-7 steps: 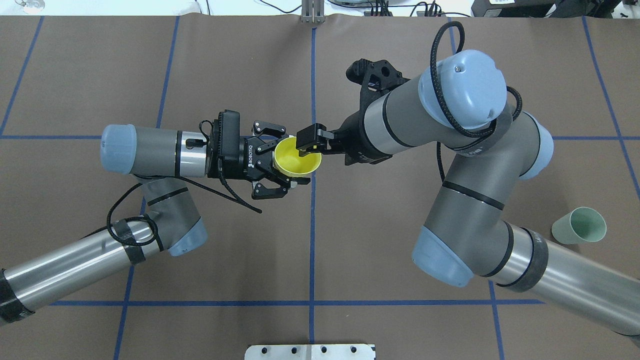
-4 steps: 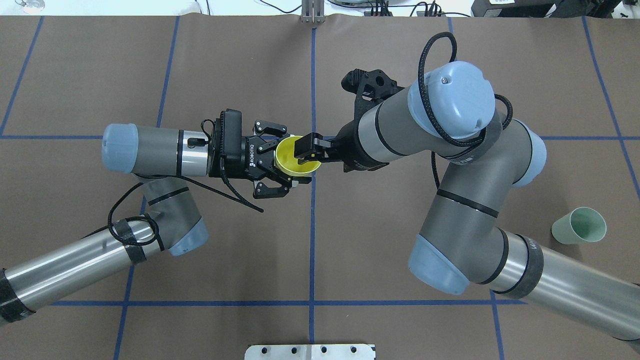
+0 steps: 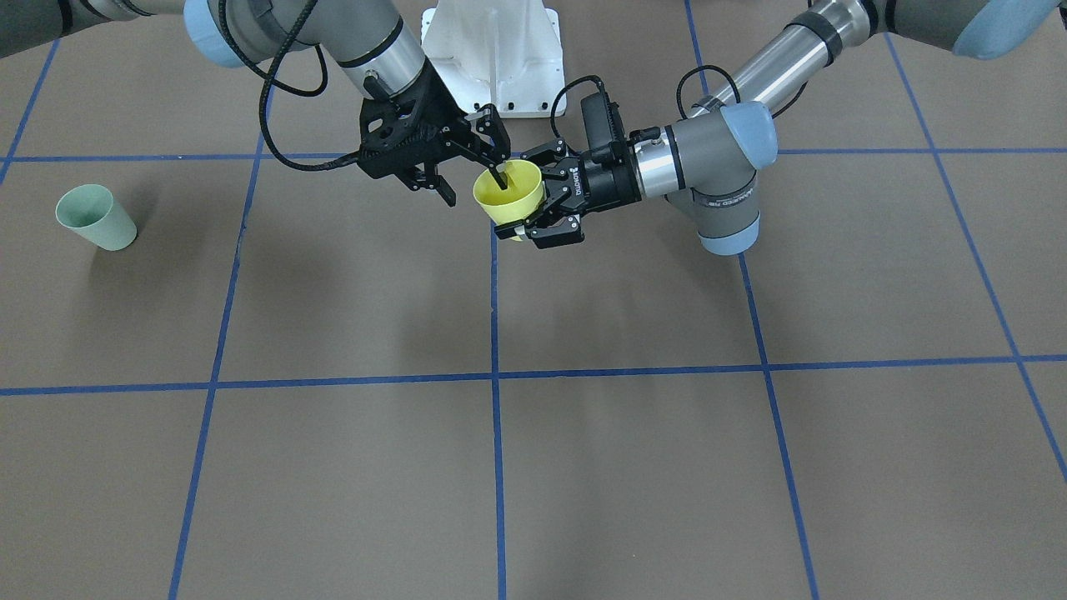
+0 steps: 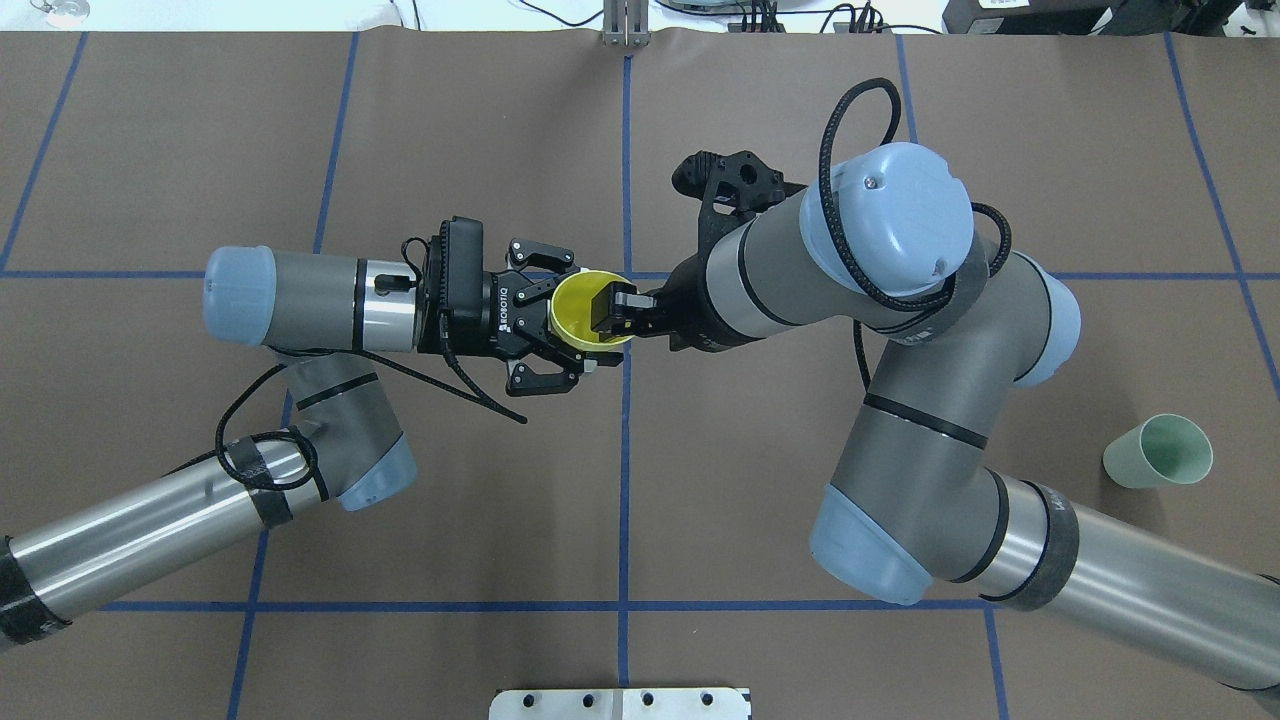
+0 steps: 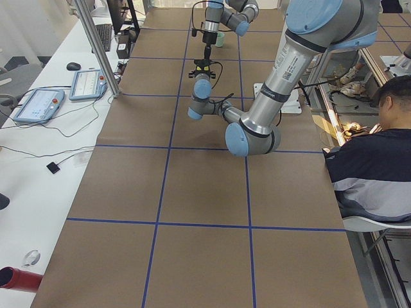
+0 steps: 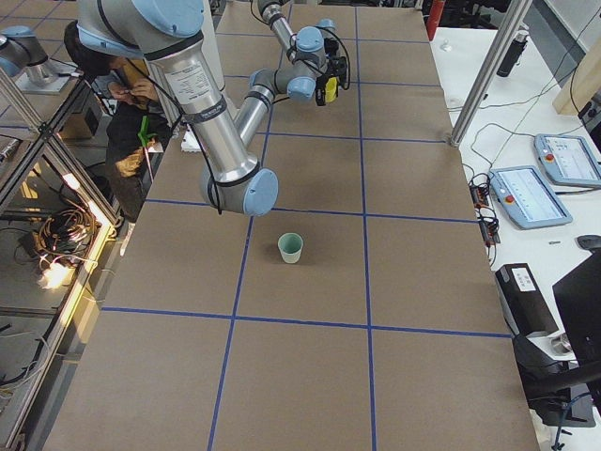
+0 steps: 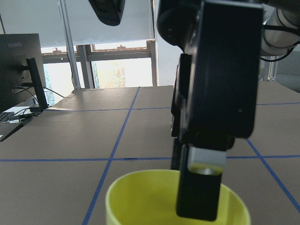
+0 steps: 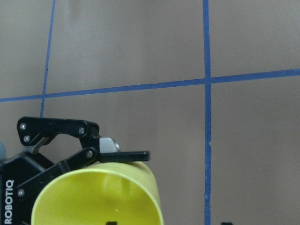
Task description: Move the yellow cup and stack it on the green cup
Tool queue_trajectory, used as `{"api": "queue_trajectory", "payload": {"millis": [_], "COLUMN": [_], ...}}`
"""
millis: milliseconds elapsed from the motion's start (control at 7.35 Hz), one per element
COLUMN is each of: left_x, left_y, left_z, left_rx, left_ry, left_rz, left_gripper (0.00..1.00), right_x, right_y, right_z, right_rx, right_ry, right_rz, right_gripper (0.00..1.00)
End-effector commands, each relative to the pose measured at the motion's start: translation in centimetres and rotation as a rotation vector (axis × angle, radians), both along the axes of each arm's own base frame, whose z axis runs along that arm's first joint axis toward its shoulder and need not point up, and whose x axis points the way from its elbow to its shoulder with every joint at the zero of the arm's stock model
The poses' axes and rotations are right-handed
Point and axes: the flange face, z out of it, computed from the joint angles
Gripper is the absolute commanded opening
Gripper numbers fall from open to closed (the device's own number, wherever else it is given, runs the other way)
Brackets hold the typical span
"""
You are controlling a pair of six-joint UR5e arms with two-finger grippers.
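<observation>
The yellow cup is held off the table near the centre, mouth up and tilted, with my left gripper shut on its sides. It also shows in the front view, the left wrist view and the right wrist view. My right gripper is open and straddles the cup's rim: one finger is inside the mouth, the other is outside the wall. The green cup stands alone on the table on my right side, as the front view and the right side view also show.
A white mount plate sits at the table's near edge. Blue tape lines cross the brown table cover. A seated operator is beside the table; tablets lie past its far side.
My right gripper has moved down a little at the yellow cup, and its finger now reaches inside the cup's mouth. The left gripper and the cup have stayed put.
</observation>
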Motion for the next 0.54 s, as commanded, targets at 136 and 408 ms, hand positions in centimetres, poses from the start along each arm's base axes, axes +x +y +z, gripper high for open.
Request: {"api": "queue_trajectory", "payload": {"millis": [136, 408], "left_x": [0.07, 0.01], "left_y": [0.06, 0.10], "left_z": [0.52, 0.76], "left_rx": [0.000, 0.002], "left_ry": [-0.006, -0.005], "left_rz": [0.001, 0.001], "left_gripper": [0.18, 0.18], "right_x": [-0.21, -0.30], "right_y": [0.17, 0.14], "right_z": [-0.37, -0.54], "right_rx": [0.030, 0.034], "right_ry": [-0.001, -0.002], "right_rz": [-0.020, -0.024], "right_gripper": [0.50, 0.52]}}
